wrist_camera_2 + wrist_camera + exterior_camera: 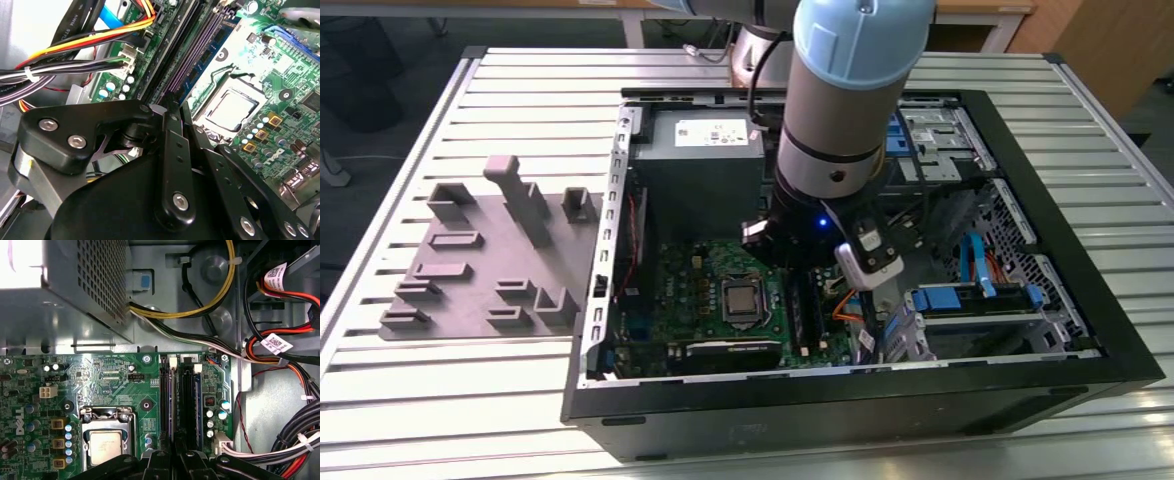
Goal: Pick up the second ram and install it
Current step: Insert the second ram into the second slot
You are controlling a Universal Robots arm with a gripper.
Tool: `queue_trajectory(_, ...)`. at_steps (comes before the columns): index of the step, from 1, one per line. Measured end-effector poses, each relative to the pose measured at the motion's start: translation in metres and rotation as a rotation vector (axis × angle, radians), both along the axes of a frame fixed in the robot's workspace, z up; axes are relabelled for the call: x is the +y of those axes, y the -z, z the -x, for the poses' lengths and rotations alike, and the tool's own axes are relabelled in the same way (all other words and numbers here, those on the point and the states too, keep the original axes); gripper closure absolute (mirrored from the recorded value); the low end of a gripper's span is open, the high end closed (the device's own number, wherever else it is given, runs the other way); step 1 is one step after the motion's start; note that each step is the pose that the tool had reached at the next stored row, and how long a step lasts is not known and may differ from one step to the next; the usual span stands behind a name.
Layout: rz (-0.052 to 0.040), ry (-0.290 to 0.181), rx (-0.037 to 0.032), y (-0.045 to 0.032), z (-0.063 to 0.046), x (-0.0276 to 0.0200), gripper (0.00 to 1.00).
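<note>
Second ram [187,400], where was it? the desk asked.

"Inside the open computer case [1067,330], as best I could judge," the photographer said. "In the first wrist view a thin dark strip stood on edge along one of the long black slots of the green motherboard [115,380], beside the processor socket [106,445]. I took that strip for the second ram."

And the claw [170,102]?

"Drawn narrow, its fingers nearly together. It sat right over the near end of that strip, in line with the slot, and appeared to pinch the stick by its flat faces. That grip would keep the edge square to the slot. The contact itself was hidden under the fingers."

Why was the arm [847,100] so upright?

"It reached straight down into the case, in the gap between the power supply [75,290] and the bundled cables [290,435], likely because a memory stick goes into its slot vertically."

Anything outside the case?

"The grey fixture [494,260] lay on the slatted tabletop [454,400], at the exterior view's left, well apart from the claw."
</note>
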State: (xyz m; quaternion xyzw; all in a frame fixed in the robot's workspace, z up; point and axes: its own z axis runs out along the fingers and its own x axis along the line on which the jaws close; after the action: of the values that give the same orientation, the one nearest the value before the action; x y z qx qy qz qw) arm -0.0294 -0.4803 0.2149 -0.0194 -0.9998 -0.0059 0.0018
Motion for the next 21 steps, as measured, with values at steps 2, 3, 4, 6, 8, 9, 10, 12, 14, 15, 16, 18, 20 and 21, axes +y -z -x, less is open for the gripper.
queue_trajectory(2,0.0,0.0,0.0,0.0,-0.0003,-0.0003,0.86)
queue_trajectory(3,0.0,0.0,0.0,0.0,-0.0004,-0.0003,0.86)
queue_trajectory(4,0.0,0.0,0.0,0.0,-0.0006,-0.0004,0.86)
queue_trajectory(6,0.0,0.0,0.0,0.0001,-0.0011,-0.0004,0.86)
queue_trajectory(8,0.0,0.0,0.0,0.0001,-0.0016,-0.0005,0.86)
queue_trajectory(9,0.0001,0.0,0.0001,0.0,-0.0017,-0.0005,0.86)
queue_trajectory(10,-0.0001,0.0,0.0,0.0001,-0.0019,-0.0005,0.86)
queue_trajectory(12,0.0,0.0,0.0,0.0003,-0.0021,-0.0006,0.86)
queue_trajectory(14,0.0,0.0,0.0001,0.0007,-0.0021,-0.0006,0.86)
queue_trajectory(15,0.0,0.0,0.0001,0.001,-0.0021,-0.0006,0.86)
queue_trajectory(16,0.0,0.0,0.0001,0.0012,-0.0021,-0.0006,0.86)
queue_trajectory(18,0.0001,0.0,0.0001,0.0018,-0.0021,-0.0008,0.86)
queue_trajectory(20,0.0004,0.0,0.0002,0.0023,-0.0021,-0.001,0.86)
queue_trajectory(21,0.0005,0.0,0.0003,0.0027,-0.0021,-0.0011,0.86)
